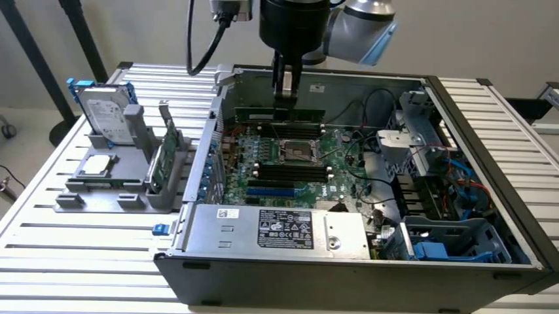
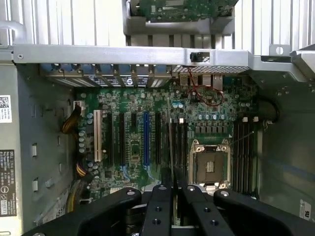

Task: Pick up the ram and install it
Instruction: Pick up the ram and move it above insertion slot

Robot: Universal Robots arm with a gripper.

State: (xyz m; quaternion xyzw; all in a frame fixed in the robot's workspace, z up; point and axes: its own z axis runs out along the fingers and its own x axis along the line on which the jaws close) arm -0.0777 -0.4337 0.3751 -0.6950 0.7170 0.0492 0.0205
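The gripper (image 1: 285, 98) - jaws pinched nearly closed on the ram (image 1: 262, 115) - holds the green stick above the motherboard (image 1: 288, 171) inside the open computer case (image 1: 349, 278)

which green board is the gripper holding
The ram, the narrow stick clamped in the gripper above the motherboard; the broader card stands in the grey rack.

Green ram (image 1: 281, 116), black gripper (image 1: 285, 98), green motherboard (image 2: 132, 152), blue slot (image 2: 145, 137), grey case (image 1: 349, 275)

One ram (image 1: 262, 115), one hard drive (image 1: 105, 114), one processor chip (image 1: 94, 165), one expansion card (image 1: 166, 160).
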